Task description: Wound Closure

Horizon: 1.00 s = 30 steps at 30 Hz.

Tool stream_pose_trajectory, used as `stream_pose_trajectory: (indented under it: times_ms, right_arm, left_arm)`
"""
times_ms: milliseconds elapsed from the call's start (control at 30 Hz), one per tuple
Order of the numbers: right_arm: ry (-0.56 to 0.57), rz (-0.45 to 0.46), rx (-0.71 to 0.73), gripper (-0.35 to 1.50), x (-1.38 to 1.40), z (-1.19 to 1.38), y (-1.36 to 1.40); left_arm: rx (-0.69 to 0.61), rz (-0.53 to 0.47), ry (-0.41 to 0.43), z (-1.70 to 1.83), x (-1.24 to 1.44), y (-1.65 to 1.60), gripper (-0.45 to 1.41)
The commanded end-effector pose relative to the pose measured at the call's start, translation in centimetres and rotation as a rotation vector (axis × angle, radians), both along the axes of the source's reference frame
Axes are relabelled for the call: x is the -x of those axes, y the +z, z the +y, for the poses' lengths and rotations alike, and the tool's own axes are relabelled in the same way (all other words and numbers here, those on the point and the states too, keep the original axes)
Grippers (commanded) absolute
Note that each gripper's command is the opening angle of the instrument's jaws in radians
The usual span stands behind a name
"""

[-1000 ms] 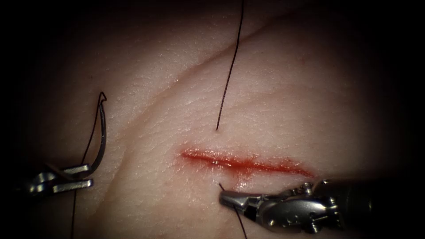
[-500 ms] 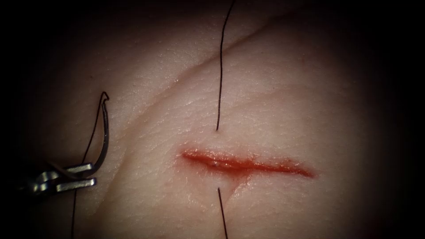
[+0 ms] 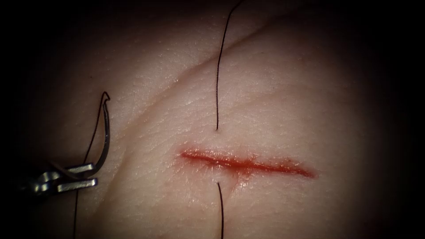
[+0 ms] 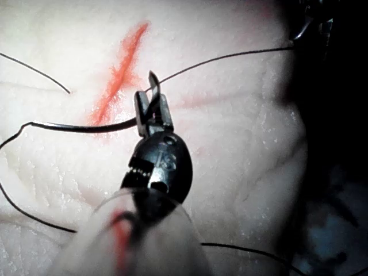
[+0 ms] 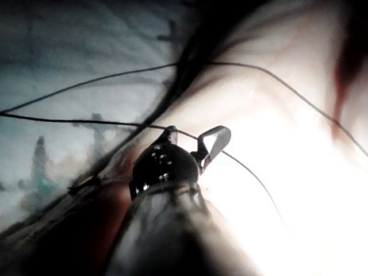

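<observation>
Gone from below the cut is the right tool, jaws now spread, empty. Left tool, well left of it, clamps the needle clear of the tissue; loose thread could snag.

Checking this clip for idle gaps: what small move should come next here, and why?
Probably the right tool should close on the thread running past it. Its jaws are open, holding nothing; the left tool holds the needle near its point, out of the tissue, left of the cut, with thread already through both edges.
</observation>
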<state>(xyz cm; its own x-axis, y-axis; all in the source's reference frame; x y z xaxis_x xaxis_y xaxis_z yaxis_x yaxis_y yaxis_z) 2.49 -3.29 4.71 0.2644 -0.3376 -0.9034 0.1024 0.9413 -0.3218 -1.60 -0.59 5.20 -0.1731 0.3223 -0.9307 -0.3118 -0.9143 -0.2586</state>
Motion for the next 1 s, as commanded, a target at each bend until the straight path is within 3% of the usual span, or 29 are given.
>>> stream_pose_trajectory:
  times_ms: [33,167,200,233,400,533,867,933,967,1000]
  right_arm:
    - [0.032,0.002,-0.004,1.40,-0.07,0.23,0.26]
    - [0.092,-0.007,-0.010,1.46,-0.16,0.62,0.69]
    - [0.100,-0.032,-0.012,1.46,-0.21,0.77,0.92]
    - [0.100,-0.032,-0.012,1.46,-0.21,0.77,0.92]
    - [0.114,-0.051,-0.004,1.45,-0.23,1.02,1.42]
    - [0.115,-0.053,-0.001,1.40,-0.19,1.10,1.59]
    - [0.119,-0.057,-0.007,1.30,-0.27,1.14,1.62]
    - [0.122,-0.060,-0.007,1.21,-0.29,1.14,1.62]
    - [0.107,-0.063,-0.002,0.78,-0.27,1.12,1.62]
    - [0.107,-0.063,-0.002,0.78,-0.27,1.12,1.62]
  left_arm:
    - [-0.002,0.000,0.001,-0.05,0.05,0.05,-0.45]
    - [-0.002,0.000,0.001,-0.05,0.05,0.05,-0.45]
    - [-0.001,0.000,0.001,-0.06,0.04,0.05,-0.45]
    - [-0.001,0.000,0.001,-0.06,0.04,0.05,-0.45]
    - [0.000,-0.003,0.008,-0.08,-0.05,0.04,-0.45]
    - [-0.001,-0.004,0.009,-0.08,-0.08,0.03,-0.45]
    - [0.000,0.000,0.004,-0.08,0.00,0.04,-0.45]
    - [0.000,0.000,0.004,-0.08,0.00,0.04,-0.45]
    - [0.000,0.000,0.004,-0.08,-0.01,0.03,-0.45]
    - [0.000,0.000,0.004,-0.08,-0.01,0.03,-0.45]
